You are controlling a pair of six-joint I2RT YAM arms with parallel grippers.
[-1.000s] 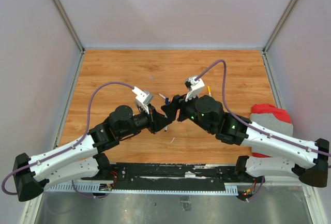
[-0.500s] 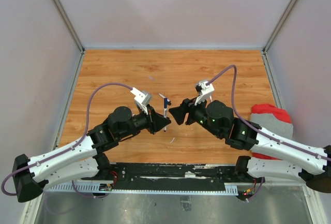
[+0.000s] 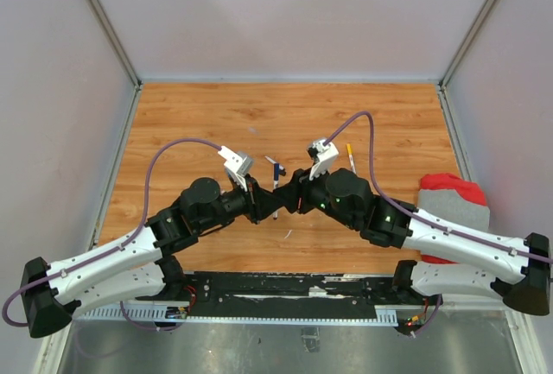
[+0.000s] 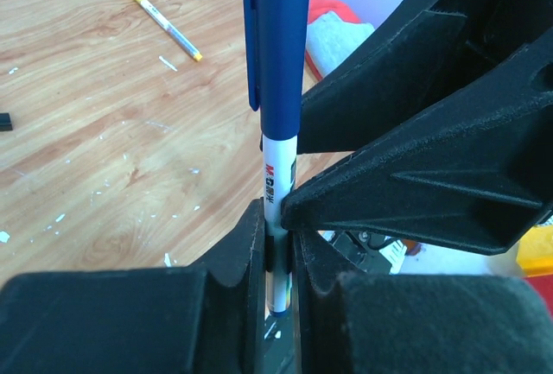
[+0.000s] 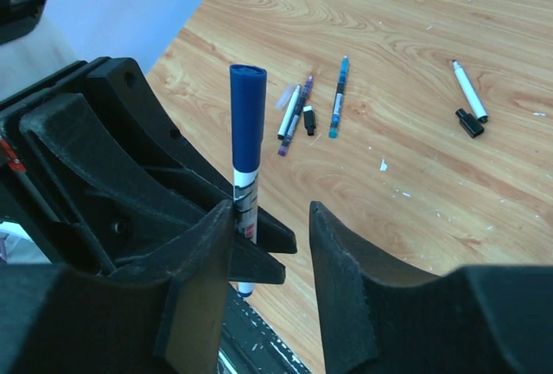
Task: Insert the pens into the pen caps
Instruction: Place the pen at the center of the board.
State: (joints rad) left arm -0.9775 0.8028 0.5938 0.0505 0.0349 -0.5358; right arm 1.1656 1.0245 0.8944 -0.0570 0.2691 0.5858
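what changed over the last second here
The right gripper pulled away to the right, then swung back in beside the pen, its jaws open and holding nothing. The left gripper stayed shut on that upright pen, blue cap on. The yellow pen on the table did not move.

Bright, even light with soft shadows; wrist views blur nearest the lens.

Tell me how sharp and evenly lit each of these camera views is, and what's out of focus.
Top external view: even, soft light on the wooden table, faint shadows. Left wrist view: the blue-capped white pen is sharp; the black left pincer clamping it is soft and dark. Right wrist view: table crisp, the black right pincer nearly featureless in shadow.
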